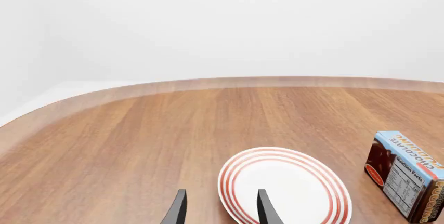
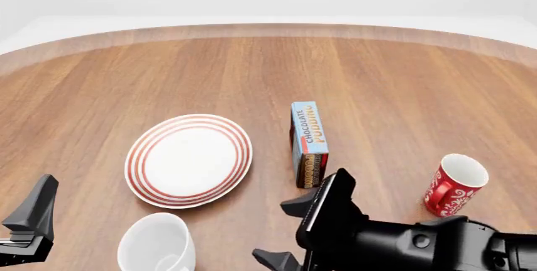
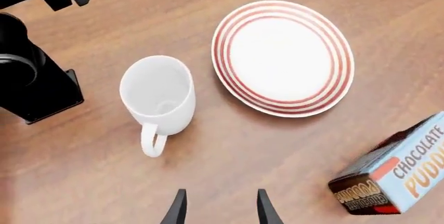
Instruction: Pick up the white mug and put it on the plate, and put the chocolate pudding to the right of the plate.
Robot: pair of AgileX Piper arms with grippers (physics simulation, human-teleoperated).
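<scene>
Only the right wrist view shows the white mug [image 3: 157,95] whole, upright on the worktop [image 3: 83,172], ahead of the spread, empty right gripper [image 3: 220,208], beside the plate [image 3: 283,57].

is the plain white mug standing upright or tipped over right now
Upright. The plain white ceramic mug stands on the wooden table with its round mouth facing up and its loop handle out to the side; the inside looks empty.
</scene>
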